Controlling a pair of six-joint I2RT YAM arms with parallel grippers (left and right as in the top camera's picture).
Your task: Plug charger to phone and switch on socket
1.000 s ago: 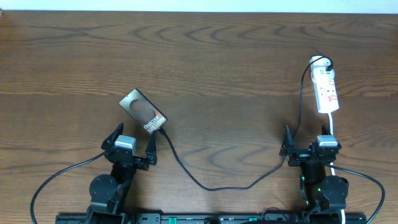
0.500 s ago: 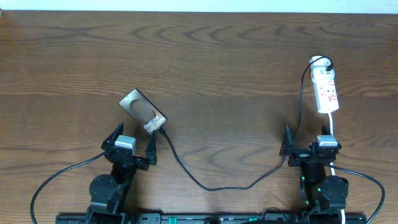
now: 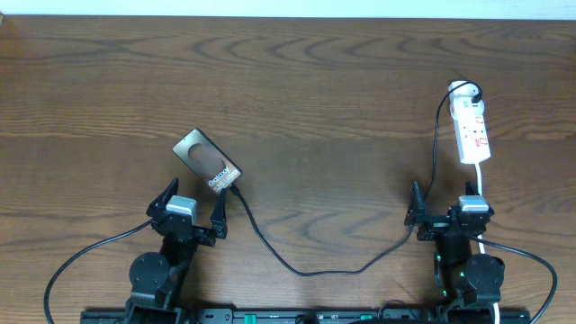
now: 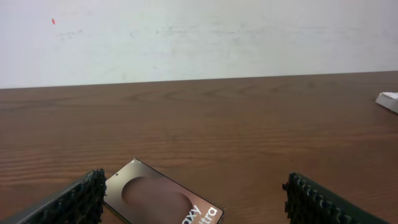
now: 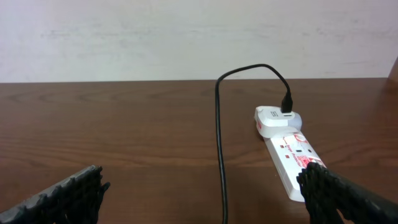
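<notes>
The phone lies face up at the left of the table and also shows in the left wrist view. The charger cable runs from the phone's near end, where its tip touches the phone, across the table and up to the socket. The socket is a white power strip at the right with a plug at its far end; it shows in the right wrist view with the cable. My left gripper is open just below the phone. My right gripper is open below the socket.
The white cord of the power strip runs down past my right gripper. Thick black arm cables loop at the front left and right. A pale wall stands behind the table's far edge.
</notes>
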